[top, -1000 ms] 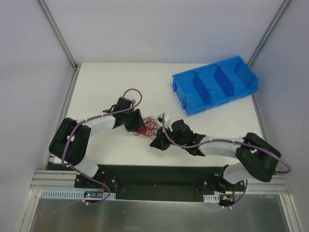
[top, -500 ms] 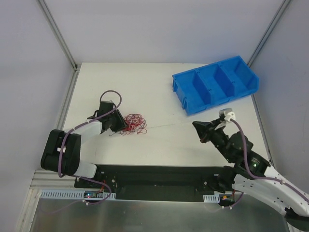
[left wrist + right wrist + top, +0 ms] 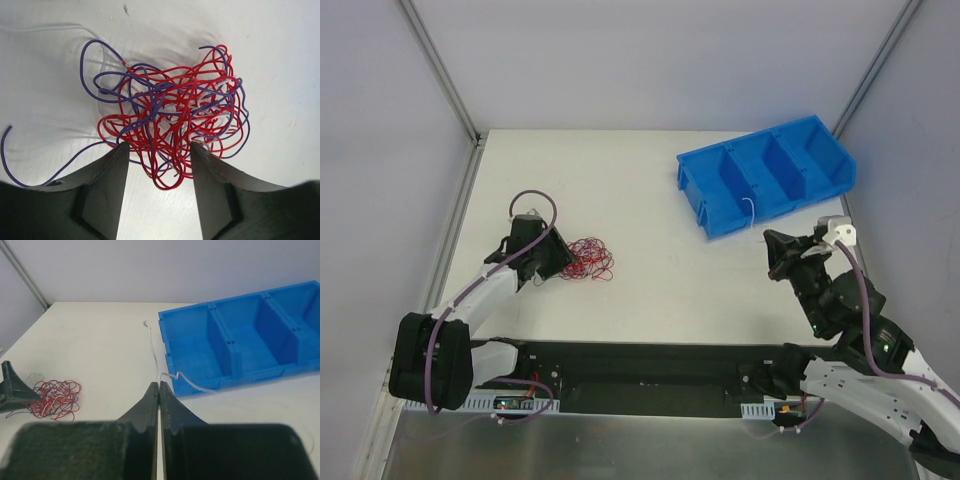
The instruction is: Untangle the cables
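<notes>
The cables [image 3: 170,120], a mostly red tangle with purple and white strands, lie on the white table [image 3: 650,190], left of centre; the left gripper [image 3: 159,150] is released, its fingers astride the tangle's near edge; the right gripper [image 3: 159,385], clenched, pinches a single white wire [image 3: 154,347] beside the blue three-compartment bin [image 3: 260,372].
</notes>
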You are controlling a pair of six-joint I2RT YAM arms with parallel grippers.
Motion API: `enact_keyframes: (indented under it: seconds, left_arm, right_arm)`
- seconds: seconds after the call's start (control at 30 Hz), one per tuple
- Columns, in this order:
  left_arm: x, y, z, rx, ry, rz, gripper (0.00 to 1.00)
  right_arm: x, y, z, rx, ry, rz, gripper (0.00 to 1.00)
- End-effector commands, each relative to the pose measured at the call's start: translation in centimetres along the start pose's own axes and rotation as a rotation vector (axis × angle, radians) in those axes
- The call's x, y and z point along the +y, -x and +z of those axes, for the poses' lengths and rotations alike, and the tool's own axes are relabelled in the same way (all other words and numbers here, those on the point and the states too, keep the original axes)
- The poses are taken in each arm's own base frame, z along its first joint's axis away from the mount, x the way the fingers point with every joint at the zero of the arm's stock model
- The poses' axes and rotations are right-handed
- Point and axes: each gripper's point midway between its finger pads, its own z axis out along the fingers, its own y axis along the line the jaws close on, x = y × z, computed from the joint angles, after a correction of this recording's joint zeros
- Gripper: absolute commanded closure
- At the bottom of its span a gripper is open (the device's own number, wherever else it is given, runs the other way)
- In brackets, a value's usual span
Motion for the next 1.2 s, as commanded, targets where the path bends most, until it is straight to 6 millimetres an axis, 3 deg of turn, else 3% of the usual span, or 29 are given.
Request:
enact_keyframes:
  seconds: [0.0, 0.13, 0.33, 0.5, 0.63, 0.73, 1.0, 1.17]
  left_arm:
    - [-2.3, 0.7, -1.9, -0.012, -0.099, 0.033, 0.42]
    - [-5.7, 1.2, -4.6, -0.019, -0.262, 0.108, 0.25]
    - [-9.7, 1.5, -9.1, -0.044, -0.463, 0.175, 0.16]
    - [-10.8, 1.0, -11.3, -0.043, -0.542, 0.197, 0.12]
    - [-10.7, 0.7, -11.5, -0.04, -0.549, 0.213, 0.1]
    - [-10.8, 0.6, -11.5, -0.033, -0.552, 0.211, 0.09]
    - [-10.7, 0.3, -11.5, -0.019, -0.559, 0.219, 0.09]
    - [-11.0, 0.6, -11.1, -0.006, -0.55, 0.214, 0.1]
  right_arm:
    - [-0.2, 1.5, 1.6, 0.049, -0.088, -0.104, 1.0]
    - [-0.2, 3.1, 3.3, 0.064, -0.146, -0.17, 1.0]
    - [-0.2, 5.3, 7.2, 0.053, -0.127, -0.101, 1.0]
    - [0.0, 7.0, 10.1, 0.062, -0.101, -0.032, 1.0]
    - [-0.1, 9.8, 11.8, 0.026, -0.091, -0.016, 1.0]
    - [-0.4, 10.6, 13.0, 0.021, -0.102, -0.013, 1.0]
    - [-1.8, 9.1, 16.5, 0.06, -0.112, -0.015, 1.0]
    - [-2.6, 5.8, 20.0, 0.111, -0.103, 0.012, 1.0]
